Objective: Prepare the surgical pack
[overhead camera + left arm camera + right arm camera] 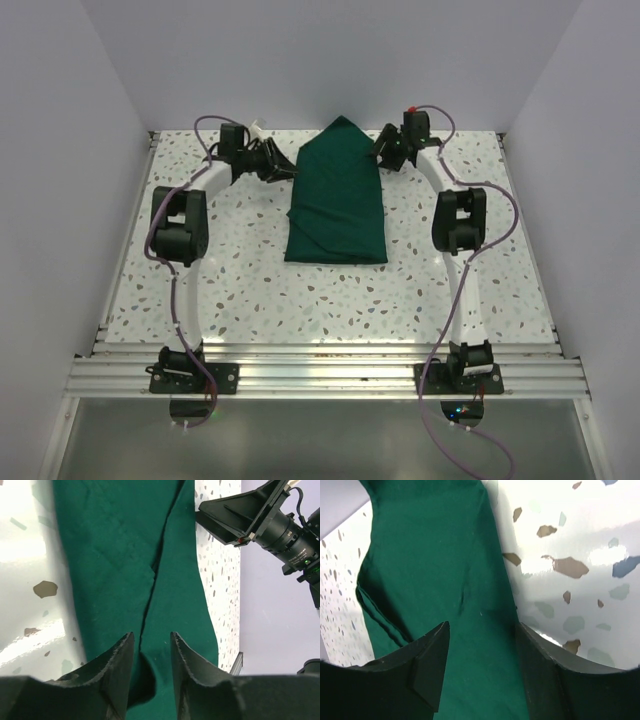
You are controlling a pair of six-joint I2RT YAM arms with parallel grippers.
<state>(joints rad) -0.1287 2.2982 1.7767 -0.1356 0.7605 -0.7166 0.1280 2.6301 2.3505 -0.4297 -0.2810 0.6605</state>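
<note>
Speckled table (250, 290) w/ folded green drape (337, 195).

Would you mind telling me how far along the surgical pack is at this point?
Done: the green drape lies folded lengthwise, both sides overlapped along a central seam. In hand: the left gripper and right gripper stand open at its far pointed end, gripping nothing. Still to do: that point looks unfolded, so the bundle probably needs further folds.
</note>
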